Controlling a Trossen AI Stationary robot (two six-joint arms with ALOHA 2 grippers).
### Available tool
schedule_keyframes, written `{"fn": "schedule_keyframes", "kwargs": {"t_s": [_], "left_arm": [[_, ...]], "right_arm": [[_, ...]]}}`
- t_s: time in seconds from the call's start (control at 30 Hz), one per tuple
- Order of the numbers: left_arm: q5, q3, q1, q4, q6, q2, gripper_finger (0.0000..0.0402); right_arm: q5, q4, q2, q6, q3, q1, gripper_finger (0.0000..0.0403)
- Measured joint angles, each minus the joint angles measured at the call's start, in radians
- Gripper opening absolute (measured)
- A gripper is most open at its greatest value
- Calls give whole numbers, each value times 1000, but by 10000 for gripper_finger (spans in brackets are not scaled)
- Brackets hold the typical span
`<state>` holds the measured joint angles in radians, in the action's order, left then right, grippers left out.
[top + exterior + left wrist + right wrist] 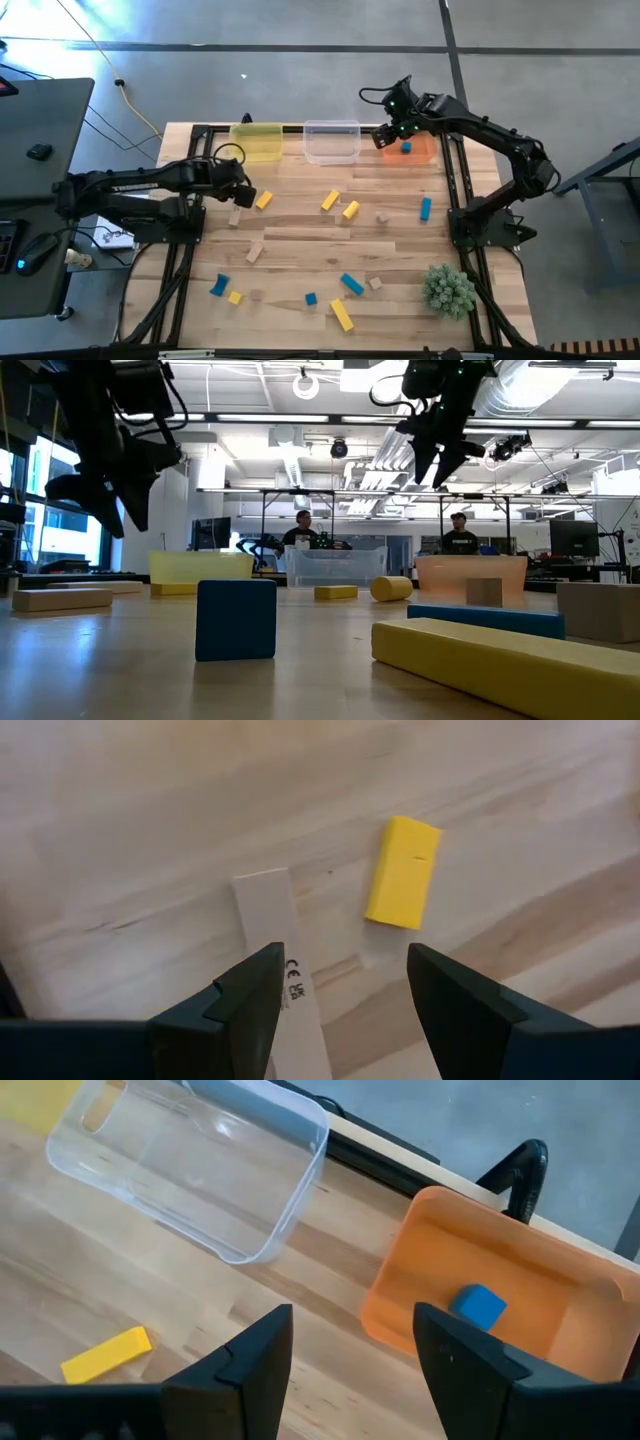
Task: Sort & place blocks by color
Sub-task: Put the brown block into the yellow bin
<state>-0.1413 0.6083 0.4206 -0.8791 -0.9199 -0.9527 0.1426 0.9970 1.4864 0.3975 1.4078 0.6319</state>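
Blocks in yellow, blue and tan lie scattered over your table, most of them well away from either hand, so the sorting looks barely begun. Only one blue cube sits in the orange tub, just beyond your right hand, whose fingers stand apart and hold nothing. The clear tub beside it shows no block; the yellow tub also looks empty, though its tint could hide a yellow piece. Your left hand, fingers apart and empty, hovers over a tan bar, with a yellow block just past its fingertips. Roughly a dozen pieces remain to be moved, by the overhead count. The right wrist camera confirms the cube inside the tub, which the table-level camera cannot show; that low camera alone catches two people standing in the room behind the tubs.
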Motion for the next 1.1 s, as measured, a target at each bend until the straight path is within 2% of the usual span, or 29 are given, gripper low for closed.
{"fn": "schedule_keyframes", "kwargs": {"t_s": [0.47,1.1], "left_arm": [[4,0,5,1,-144,-198,202],[25,0,5,13,-232,-414,202]], "right_arm": [[1,-1,0,-43,0,0,197],[0,0,0,-152,0,0,197]]}}
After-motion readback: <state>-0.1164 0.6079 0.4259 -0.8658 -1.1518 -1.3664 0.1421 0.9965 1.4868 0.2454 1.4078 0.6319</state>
